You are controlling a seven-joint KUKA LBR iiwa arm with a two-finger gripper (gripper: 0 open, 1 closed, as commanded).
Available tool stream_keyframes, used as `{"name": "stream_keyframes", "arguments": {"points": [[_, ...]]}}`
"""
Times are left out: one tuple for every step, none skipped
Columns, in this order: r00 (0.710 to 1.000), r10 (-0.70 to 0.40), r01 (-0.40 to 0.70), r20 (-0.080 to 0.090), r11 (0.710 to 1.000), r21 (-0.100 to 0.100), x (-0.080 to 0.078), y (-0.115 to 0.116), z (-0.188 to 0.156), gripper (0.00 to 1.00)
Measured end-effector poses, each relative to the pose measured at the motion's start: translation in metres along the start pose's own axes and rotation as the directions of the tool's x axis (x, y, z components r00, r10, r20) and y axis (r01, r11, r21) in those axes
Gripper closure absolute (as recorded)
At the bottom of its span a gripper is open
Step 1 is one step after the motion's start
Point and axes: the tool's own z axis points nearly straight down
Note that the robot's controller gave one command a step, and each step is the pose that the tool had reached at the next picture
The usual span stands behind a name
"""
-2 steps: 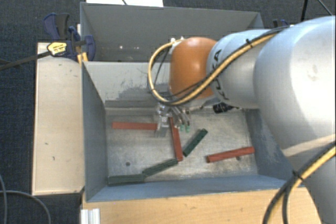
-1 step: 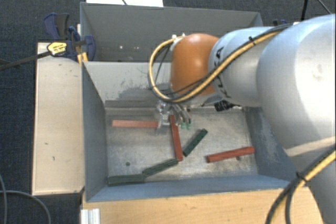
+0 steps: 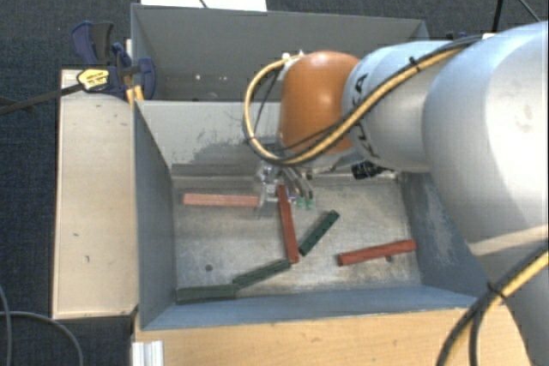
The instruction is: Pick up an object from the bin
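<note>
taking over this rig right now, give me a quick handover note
Tool: low over the middle of the bin, at the top end of the reddish-brown stick; open or shut can't be told.
Nearby: pink stick to its left, dark green stick to its right, red stick further right, green sticks by the near wall.
Done: nothing lifted.
Left: grip one stick, raise it out.

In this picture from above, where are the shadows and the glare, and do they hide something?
Camera view: soft glare on the pale arm; a darker patch on the bin floor, up and left of the gripper; no hard shadow over the brown-red stick, whose upper end the gripper covers.
</note>
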Motion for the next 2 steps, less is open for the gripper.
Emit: {"name": "stream_keyframes", "arguments": {"points": [[1.0, 0.001, -0.001, 0.0, 1.0, 0.0, -0.002, 0.0, -0.035, 1.0], [1.0, 0.002, -0.002, 0.002, 1.0, 0.0, -0.004, 0.001, -0.084, 1.0]]}}
